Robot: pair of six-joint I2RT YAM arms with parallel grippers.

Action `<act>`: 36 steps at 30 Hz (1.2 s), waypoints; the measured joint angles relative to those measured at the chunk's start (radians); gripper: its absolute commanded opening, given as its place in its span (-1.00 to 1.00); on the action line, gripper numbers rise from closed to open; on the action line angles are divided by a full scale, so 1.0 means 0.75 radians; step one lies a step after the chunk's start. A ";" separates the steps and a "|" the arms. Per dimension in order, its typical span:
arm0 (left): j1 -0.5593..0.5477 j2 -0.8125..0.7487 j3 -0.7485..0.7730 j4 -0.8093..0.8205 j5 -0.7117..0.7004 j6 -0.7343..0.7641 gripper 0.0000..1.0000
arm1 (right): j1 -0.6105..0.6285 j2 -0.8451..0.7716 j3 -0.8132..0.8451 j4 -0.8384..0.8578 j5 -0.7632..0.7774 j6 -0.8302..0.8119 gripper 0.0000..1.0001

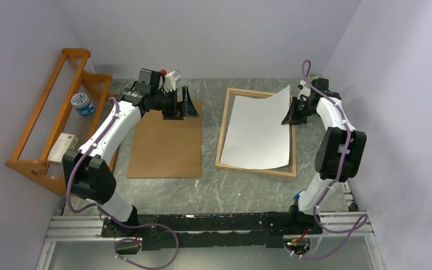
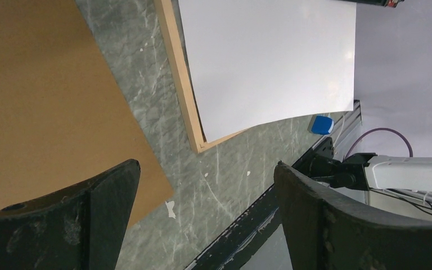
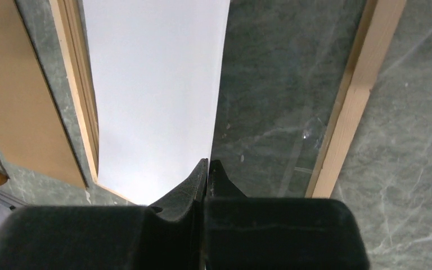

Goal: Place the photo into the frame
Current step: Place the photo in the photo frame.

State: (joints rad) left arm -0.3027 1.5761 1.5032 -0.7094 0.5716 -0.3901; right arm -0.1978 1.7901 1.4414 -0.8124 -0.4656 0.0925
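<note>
The photo [image 1: 259, 132] shows its plain white back and lies slanted over the light-wood frame [image 1: 223, 135]. Its far right corner is raised above the frame's right rail. My right gripper [image 1: 290, 117] is shut on the photo's right edge. In the right wrist view the sheet [image 3: 157, 90] runs straight into the closed tips of the gripper [image 3: 208, 163], with the frame rail [image 3: 354, 95] to the right. My left gripper [image 1: 183, 104] hangs open over the far end of the brown board, holding nothing. The left wrist view shows the gripper [image 2: 205, 169] with its jaws wide apart, the photo [image 2: 270, 62] and the frame [image 2: 183, 84] beyond.
A brown backing board [image 1: 166, 143] lies flat left of the frame. An orange wooden rack [image 1: 50, 129] stands at the far left with a small jar [image 1: 82, 104] and a box [image 1: 62, 147] on it. The arms' base rail [image 1: 202, 225] runs along the near edge.
</note>
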 measured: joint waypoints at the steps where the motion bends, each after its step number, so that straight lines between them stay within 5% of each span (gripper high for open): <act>1: 0.000 0.008 -0.013 0.009 0.006 -0.001 0.88 | 0.006 0.013 0.009 0.005 -0.002 -0.008 -1.00; 12: -0.005 0.115 -0.065 0.042 0.046 -0.030 0.82 | 0.010 0.086 0.061 0.074 -0.014 -0.067 -0.94; 23: -0.044 0.269 -0.068 0.119 0.098 -0.098 0.79 | 0.056 0.126 0.033 0.178 -0.021 -0.042 -0.59; 31: -0.077 0.384 -0.076 0.151 0.126 -0.146 0.83 | 0.085 0.138 0.026 0.192 0.050 0.016 0.57; 36: -0.094 0.417 -0.076 0.165 0.126 -0.165 0.86 | 0.084 0.073 -0.028 0.205 0.228 0.060 0.69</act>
State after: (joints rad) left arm -0.3733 1.8889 1.4460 -0.5858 0.6659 -0.5140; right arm -0.1345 1.8450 1.4204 -0.6582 -0.2947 0.1371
